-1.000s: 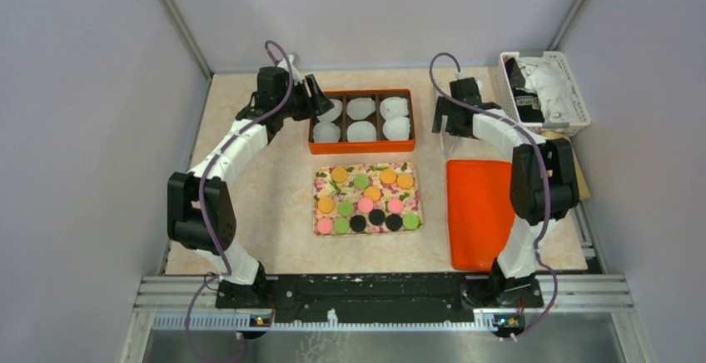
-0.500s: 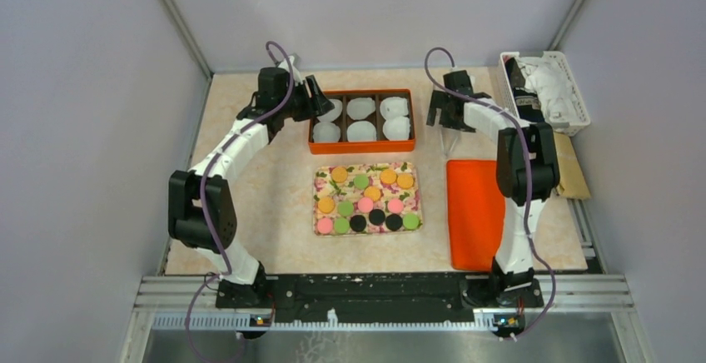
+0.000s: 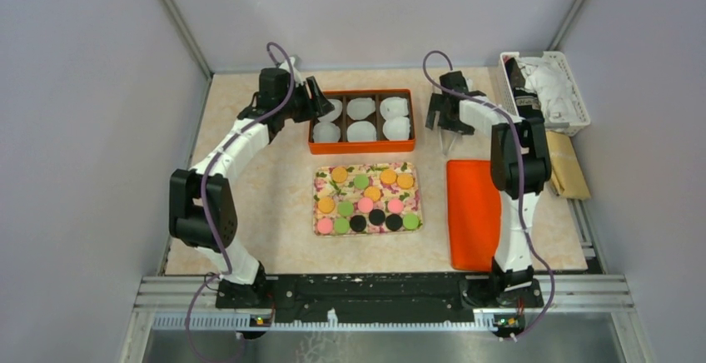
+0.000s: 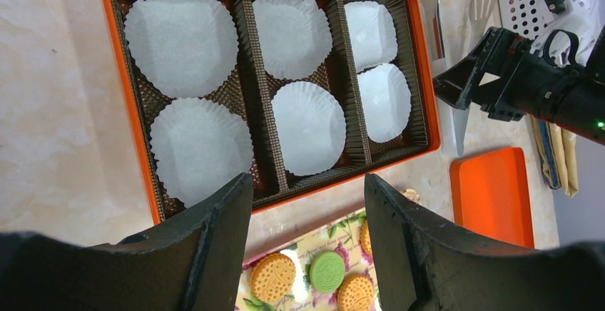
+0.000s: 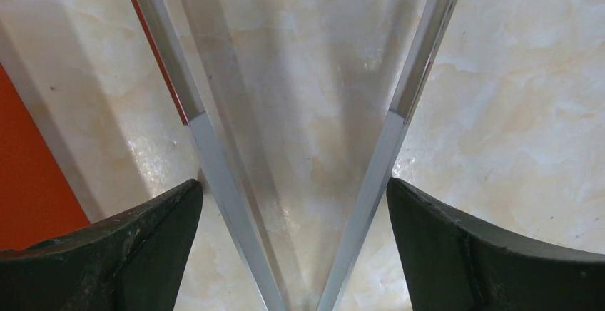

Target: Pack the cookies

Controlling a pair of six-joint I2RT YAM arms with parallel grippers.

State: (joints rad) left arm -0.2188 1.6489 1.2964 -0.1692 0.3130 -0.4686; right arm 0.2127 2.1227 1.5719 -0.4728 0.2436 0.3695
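The cookies (image 3: 367, 199), small orange, green, pink and black discs, lie in rows on a floral tray (image 3: 320, 213) at the table's middle; three of these cookies (image 4: 327, 271) show between my left fingers. My left gripper (image 3: 316, 96) (image 4: 307, 182) hovers open and empty at the left end of the orange box (image 3: 361, 91) (image 4: 133, 111), which holds several white paper cups. My right gripper (image 3: 445, 126) (image 5: 294, 186) stands open right of the box, straddling metal tongs (image 5: 214, 168) (image 4: 431, 11) on the table. Both tong arms pass between its fingers.
An orange lid (image 3: 476, 213) (image 4: 492, 193) lies flat right of the tray. A white basket (image 3: 583, 111) with cloth sits at the back right corner, and brown paper (image 3: 568, 171) lies below it. Grey walls close in three sides.
The right arm's elbow has swung inward to the left, and its gripper has shifted slightly left and back over the tongs. The left arm has not moved.
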